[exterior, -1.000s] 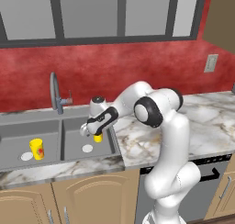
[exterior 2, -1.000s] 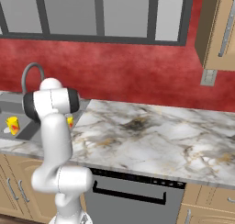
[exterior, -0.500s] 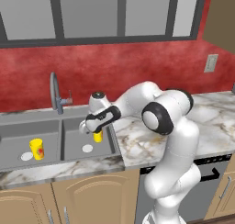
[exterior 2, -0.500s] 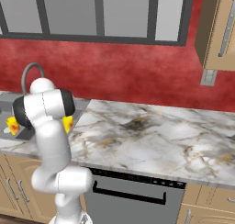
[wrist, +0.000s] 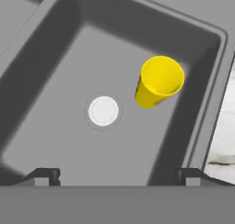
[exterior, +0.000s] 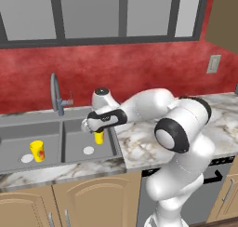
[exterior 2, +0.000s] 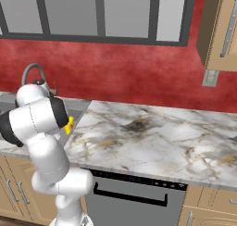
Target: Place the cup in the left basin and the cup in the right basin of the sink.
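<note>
The red, mottled backsplash wall (exterior: pixel 139 65) runs behind a long marble countertop (exterior 2: pixel 152 137), pale with grey and tan veining and a smooth polished look. Set into it at the left is the sink (exterior: pixel 56 123), a dull grey double-bowl unit with squared walls, a thin divider and a tall curved grey tap (exterior: pixel 56 93).

The right basin (wrist: pixel 59 126) is a matte rectangular bowl with a round pale drain (wrist: pixel 103 111) in its floor. A plain yellow cup (wrist: pixel 158 82), tapered and open-topped, stands upright on that floor near the wall next to the counter, apart from the drain. The left basin (exterior: pixel 18 144) holds a second yellow cup (exterior: pixel 37 150), this one with a small red mark on its side, standing upright just right of that bowl's own pale drain.

The gripper (wrist: pixel 117 175) hangs over the right basin with its two dark finger tips spread wide and nothing between them; the plain cup sits free below.

Against the left base view of a second ago, the arm's elbow has swung further right and forward, and the hand has stayed above the right basin. The marked cup has kept its place in the left basin.
</note>
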Robot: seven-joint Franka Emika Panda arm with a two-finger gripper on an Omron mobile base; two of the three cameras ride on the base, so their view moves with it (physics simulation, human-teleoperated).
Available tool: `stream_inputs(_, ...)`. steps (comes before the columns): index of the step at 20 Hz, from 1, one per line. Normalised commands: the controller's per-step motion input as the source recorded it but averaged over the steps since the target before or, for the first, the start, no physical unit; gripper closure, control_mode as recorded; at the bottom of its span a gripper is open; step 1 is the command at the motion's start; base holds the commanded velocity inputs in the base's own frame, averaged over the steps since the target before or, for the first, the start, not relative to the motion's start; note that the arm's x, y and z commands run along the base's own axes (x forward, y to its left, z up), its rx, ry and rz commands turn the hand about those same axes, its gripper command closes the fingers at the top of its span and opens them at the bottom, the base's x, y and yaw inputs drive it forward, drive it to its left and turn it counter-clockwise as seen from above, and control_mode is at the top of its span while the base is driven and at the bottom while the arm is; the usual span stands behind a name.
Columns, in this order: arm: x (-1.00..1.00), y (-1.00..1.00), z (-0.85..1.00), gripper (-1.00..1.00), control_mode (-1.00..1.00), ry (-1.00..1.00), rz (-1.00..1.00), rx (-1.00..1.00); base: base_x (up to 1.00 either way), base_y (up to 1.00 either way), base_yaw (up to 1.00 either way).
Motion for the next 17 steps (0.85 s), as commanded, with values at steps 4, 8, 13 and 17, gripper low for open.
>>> stream_inputs(4,-0.43,-0.22,0.42,-1.00,-1.00,0.00,-0.15,0.00,0.00,0.00,0.00)
stream_inputs(8,-0.44,-0.31,0.36,-1.00,-1.00,0.00,-0.16,0.00,0.00,0.00,0.00)
stream_inputs(13,-0.44,-0.31,0.32,-1.00,-1.00,0.00,-0.17,0.00,0.00,0.00,0.00)
stream_inputs(17,-0.47,-0.32,0.31,-1.00,-1.00,0.00,-0.17,0.00,0.00,0.00,0.00)
